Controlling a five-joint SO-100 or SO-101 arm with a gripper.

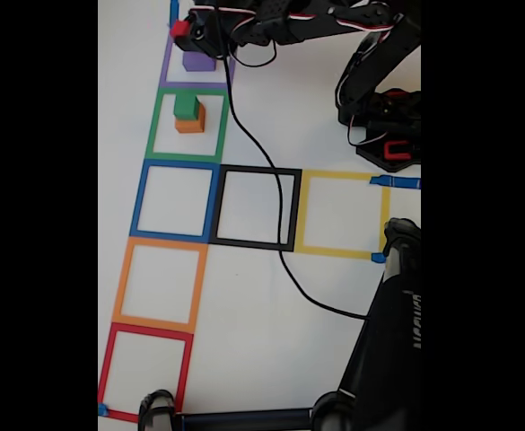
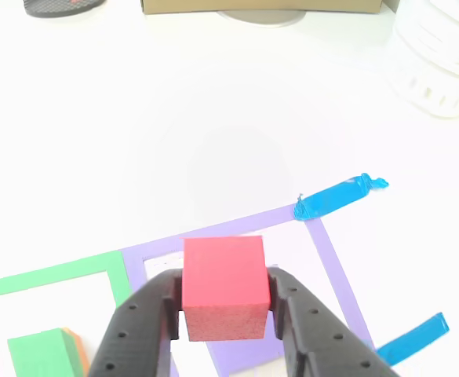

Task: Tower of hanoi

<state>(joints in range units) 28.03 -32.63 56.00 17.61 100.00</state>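
Observation:
My gripper [image 2: 225,294] is shut on a red cube [image 2: 223,287], held above the purple tape square [image 2: 331,259]. In the fixed view the gripper [image 1: 184,32] holds the red cube [image 1: 180,29] at the top left, just above a purple cube [image 1: 198,61] that lies inside the purple square [image 1: 167,72]. A green cube [image 1: 187,106] sits on an orange cube [image 1: 191,122] inside the green square [image 1: 159,126]. In the other view the green cube [image 2: 45,353] shows at the bottom left, with an edge of the orange cube [image 2: 74,345] beside it.
Blue [image 1: 141,202], black [image 1: 293,211], yellow [image 1: 383,220], orange [image 1: 199,287] and red [image 1: 109,359] tape squares lie on the white table. A black cable [image 1: 280,260] crosses the black square. The arm's base [image 1: 388,135] stands at the right; a black stand [image 1: 388,341] fills the bottom right.

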